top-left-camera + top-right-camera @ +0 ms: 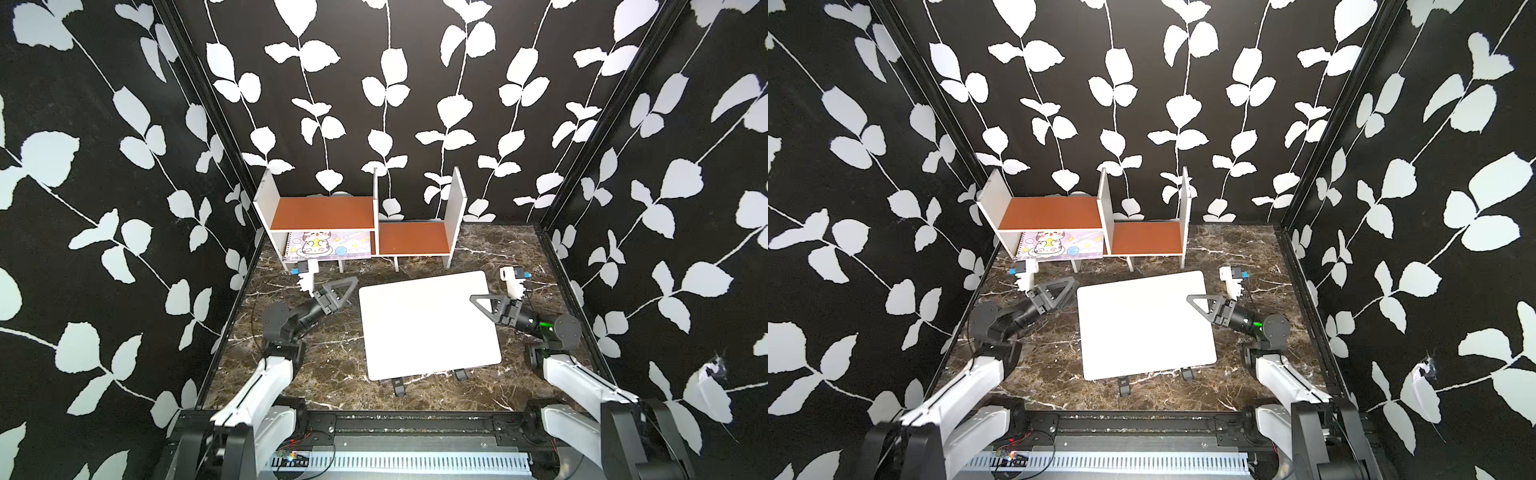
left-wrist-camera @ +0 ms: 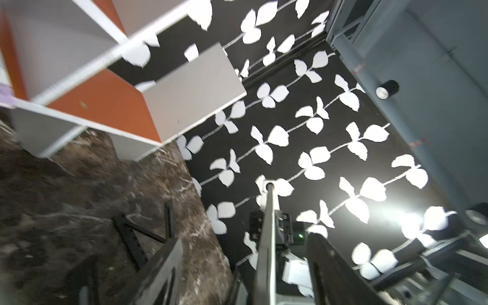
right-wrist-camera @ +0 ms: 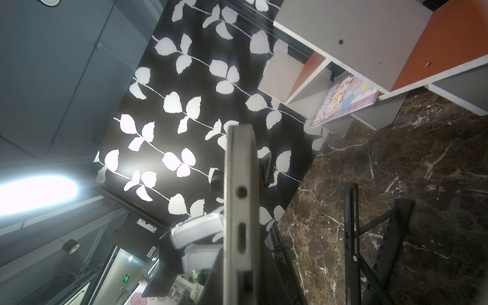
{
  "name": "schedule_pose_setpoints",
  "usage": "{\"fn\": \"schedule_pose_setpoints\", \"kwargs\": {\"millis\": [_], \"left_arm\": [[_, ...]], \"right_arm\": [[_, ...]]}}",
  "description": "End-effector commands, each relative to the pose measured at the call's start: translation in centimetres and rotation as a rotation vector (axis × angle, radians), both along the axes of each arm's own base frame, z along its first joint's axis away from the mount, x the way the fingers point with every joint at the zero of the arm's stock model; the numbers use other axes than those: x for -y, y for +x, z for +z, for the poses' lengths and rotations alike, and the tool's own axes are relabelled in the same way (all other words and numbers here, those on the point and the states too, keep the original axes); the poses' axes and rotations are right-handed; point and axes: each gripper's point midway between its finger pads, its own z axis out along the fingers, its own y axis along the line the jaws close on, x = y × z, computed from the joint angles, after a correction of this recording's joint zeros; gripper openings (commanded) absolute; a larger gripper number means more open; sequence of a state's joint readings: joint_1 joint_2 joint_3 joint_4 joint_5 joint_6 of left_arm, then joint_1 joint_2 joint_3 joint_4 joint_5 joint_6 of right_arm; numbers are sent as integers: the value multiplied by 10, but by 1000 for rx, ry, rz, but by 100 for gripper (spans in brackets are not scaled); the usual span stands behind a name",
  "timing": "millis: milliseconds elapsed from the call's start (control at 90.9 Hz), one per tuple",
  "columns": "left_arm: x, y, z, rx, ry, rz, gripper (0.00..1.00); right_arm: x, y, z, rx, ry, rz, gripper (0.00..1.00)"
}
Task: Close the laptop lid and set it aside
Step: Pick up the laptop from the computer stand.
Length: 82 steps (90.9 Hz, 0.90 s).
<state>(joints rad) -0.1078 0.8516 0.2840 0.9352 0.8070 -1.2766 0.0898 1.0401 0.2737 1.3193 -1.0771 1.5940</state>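
Both top views: the laptop (image 1: 428, 324) (image 1: 1146, 324) is held over the middle of the marble table (image 1: 291, 365). Its laptop lid (image 1: 415, 353) is down flat and facing up, overexposed to plain white. It is held up clear above a black stand (image 1: 399, 386) whose feet show at the 6 o'clock edge. The left gripper (image 1: 352, 291) (image 1: 1074, 291) hovers just beside the 10 o'clock corner. The right gripper (image 1: 476, 301) (image 1: 1188, 299) reaches over the 3 o'clock edge.

Left wrist view: the laptop's thin edge (image 2: 266, 237) runs between two spread fingers (image 2: 330, 264), with a gap on each side. These jaws are released and hold nothing.

Right wrist view: the laptop's ported side (image 3: 239, 211) fills the centre, and the jaws are clenched on it. The stand (image 3: 351, 224) lies beyond on the marble.

The closing step looks done, and setting the laptop aside is the step in hand. The next move likely calls for the left jaws to move clear first. The right arm would then carry the laptop alone, though a one-sided hold could let the slim body tilt or slip.
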Motion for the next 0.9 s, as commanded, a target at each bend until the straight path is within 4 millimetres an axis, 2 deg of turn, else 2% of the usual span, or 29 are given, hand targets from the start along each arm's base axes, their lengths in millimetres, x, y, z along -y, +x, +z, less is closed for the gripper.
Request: {"fn": "schedule_pose_setpoints", "kwargs": {"millis": [0, 55, 187, 286, 396, 616, 770, 891], "left_arm": [[-27, 3, -10, -3, 16, 209, 80], [-37, -3, -3, 23, -22, 272, 83], [-46, -37, 33, 158, -141, 275, 94], [-50, -69, 64, 289, -231, 244, 98], [-55, -88, 79, 348, -285, 237, 99], [-63, -102, 94, 405, -325, 276, 98], [-62, -103, 104, 415, -320, 288, 97], [-52, -96, 105, 406, -297, 274, 96]], "right_arm": [[19, -1, 46, 61, 168, -116, 0], [25, -4, 54, 62, 207, -140, 0], [38, -7, 73, 72, 307, -198, 0], [49, -7, 89, 84, 383, -241, 0], [61, -10, 109, 117, 459, -278, 0], [78, -16, 151, 200, 579, -334, 0], [83, -17, 165, 233, 629, -371, 0], [79, -16, 173, 249, 638, -382, 0]]}}
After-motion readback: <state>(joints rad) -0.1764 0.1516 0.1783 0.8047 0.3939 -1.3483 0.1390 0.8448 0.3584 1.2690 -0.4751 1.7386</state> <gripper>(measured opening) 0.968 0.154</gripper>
